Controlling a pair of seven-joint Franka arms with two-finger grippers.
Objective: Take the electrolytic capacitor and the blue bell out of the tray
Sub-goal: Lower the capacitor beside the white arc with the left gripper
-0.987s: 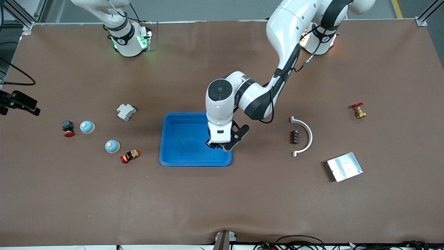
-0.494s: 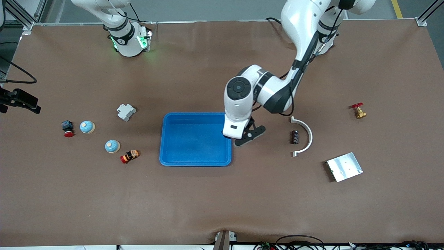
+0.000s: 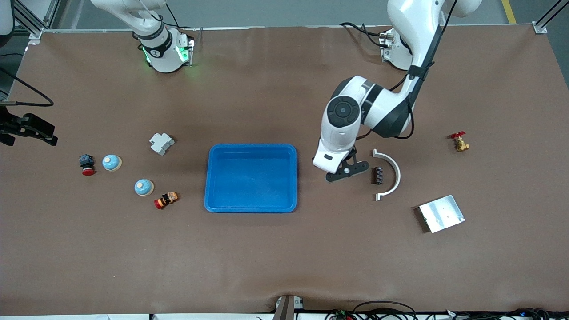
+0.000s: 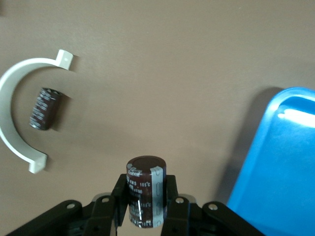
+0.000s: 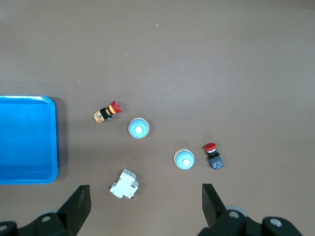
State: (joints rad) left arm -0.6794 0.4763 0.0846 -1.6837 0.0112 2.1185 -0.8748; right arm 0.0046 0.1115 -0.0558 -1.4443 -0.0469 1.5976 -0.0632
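- Since a second ago your left gripper point(image 3: 347, 172) has swung off the blue tray point(image 3: 250, 207) toward the left arm's end of the table; it now hangs over bare table between the tray and the white curved bracket point(image 3: 391, 173).
- Left gripper is clamped on a capacitor point(image 4: 145, 191), brown can held upright between the fingers point(image 4: 119, 196); you only see it in the left wrist view, the front view hides it under the wrist.
- Second capacitor point(image 3: 378, 174) lies on its side inside the bracket's curve, not touching it as far as you can tell.
- Two blue bells sit toward the right arm's end: one bell point(image 3: 111, 162) just beside a red-capped push button point(image 3: 86, 164), the other bell point(image 3: 144, 187) nearer the front camera, beside a red-and-orange button point(image 3: 166, 200).
- Tray holds nothing you can see.
- Right gripper point(image 5: 142, 206) is high over that end of the table, fingers wide apart and holding nothing; only the fingertips show at the frame edge, and the front view cuts that arm off. It waits.
- Grey breaker point(image 3: 161, 143) sits between the bells and the tray, farther from the camera.
- Metal plate point(image 3: 442, 213) and brass valve point(image 3: 459, 142) with a red handle lie toward the left arm's end, well apart.
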